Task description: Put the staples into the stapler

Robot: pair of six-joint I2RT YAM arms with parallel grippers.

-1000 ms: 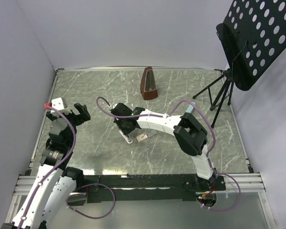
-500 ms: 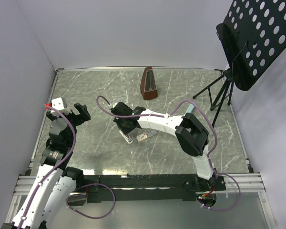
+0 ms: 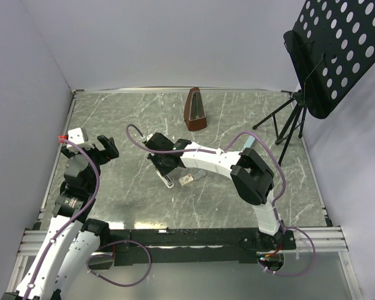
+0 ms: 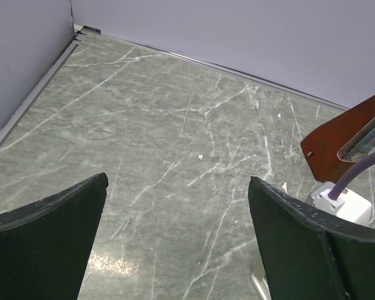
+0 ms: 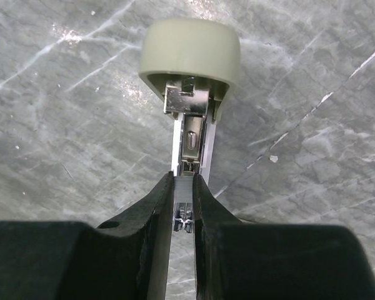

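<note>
A grey-green marble-patterned tabletop with white veins (image 3: pixel 112 119) is edged at the back by a thin silver metal rail (image 3: pixel 175 91). A reddish-brown wooden pyramid-shaped metronome (image 3: pixel 195 110) stands upright near the far edge, roughly midway across. At the far right corner a black perforated metal music stand (image 3: pixel 337 50) rises on black tripod legs (image 3: pixel 286 125), its desk tilted. Plain pale lavender-grey walls (image 3: pixel 175 44) enclose the table.

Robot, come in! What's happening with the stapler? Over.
Left gripper open. Right gripper shut on staple strip, at open stapler. Nothing blocking.
</note>
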